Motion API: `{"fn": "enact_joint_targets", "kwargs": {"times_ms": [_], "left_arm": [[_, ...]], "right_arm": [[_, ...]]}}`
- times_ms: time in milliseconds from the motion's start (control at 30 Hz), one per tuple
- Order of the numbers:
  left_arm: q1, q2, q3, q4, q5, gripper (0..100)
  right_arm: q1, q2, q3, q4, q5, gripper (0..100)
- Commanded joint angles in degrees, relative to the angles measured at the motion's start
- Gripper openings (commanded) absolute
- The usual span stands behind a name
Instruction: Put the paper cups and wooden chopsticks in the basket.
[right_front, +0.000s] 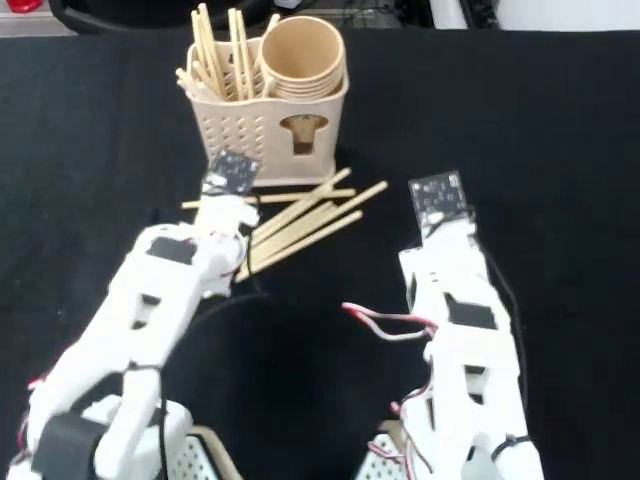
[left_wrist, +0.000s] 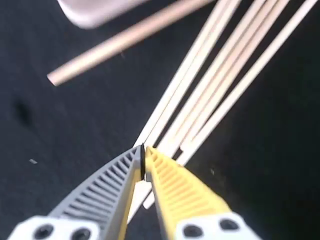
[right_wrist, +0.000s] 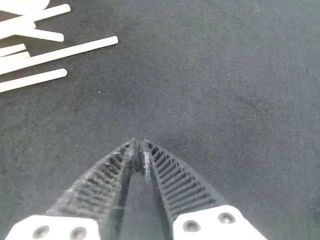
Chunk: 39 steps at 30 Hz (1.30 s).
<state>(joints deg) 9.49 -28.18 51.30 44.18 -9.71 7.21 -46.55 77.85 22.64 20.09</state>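
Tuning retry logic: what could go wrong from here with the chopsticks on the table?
1. The left gripper sits jaws closed at the ends of the loose chopsticks, which lie bunched and touching; a grasp may take several or scatter them.
2. The basket already holds upright chopsticks beside the stacked paper cups; a new stick may snag on them.

Black table cloth (right_front: 560, 150), red object (right_front: 22, 5) at far corner

Paper cups (right_front: 303, 55) and upright chopsticks (right_front: 215, 50) in basket (right_front: 265, 130); loose chopsticks (right_front: 310, 220) on table (right_front: 560, 150) before basket
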Motion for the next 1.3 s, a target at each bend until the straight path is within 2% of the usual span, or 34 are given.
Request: {"fn": "enact_joint_targets", "kwargs": {"times_ms": [0,133,233,300,533,1033,1133,1267], "left_arm": [[0.3,-5.0,-1.0,-6.5,1.3,3],[1.0,-2.6,4.4,-30.8,15.3,3],[4.1,3.7,7.3,-46.2,16.4,3],[5.3,9.5,6.7,-49.9,16.6,3],[3.9,31.0,-4.4,-49.3,17.0,3],[3.6,29.6,-6.5,-46.5,17.9,3],[3.5,32.5,-12.2,-38.5,22.4,3],[3.7,38.5,-22.3,-25.6,23.4,3]], "right_arm": [[0.4,-1.5,-3.4,0.2,0.0,1.3],[0.4,-1.5,-3.5,0.2,0.0,1.3],[0.4,-1.5,-3.4,0.2,0.0,1.3],[0.4,-1.5,-3.4,0.2,0.0,1.3],[0.4,-1.5,-3.4,0.2,0.0,1.3],[0.4,-1.5,-3.4,0.3,0.1,1.3],[0.4,-1.5,-3.4,0.3,0.2,1.3],[0.4,-1.5,-3.4,0.3,0.3,1.3]]}}
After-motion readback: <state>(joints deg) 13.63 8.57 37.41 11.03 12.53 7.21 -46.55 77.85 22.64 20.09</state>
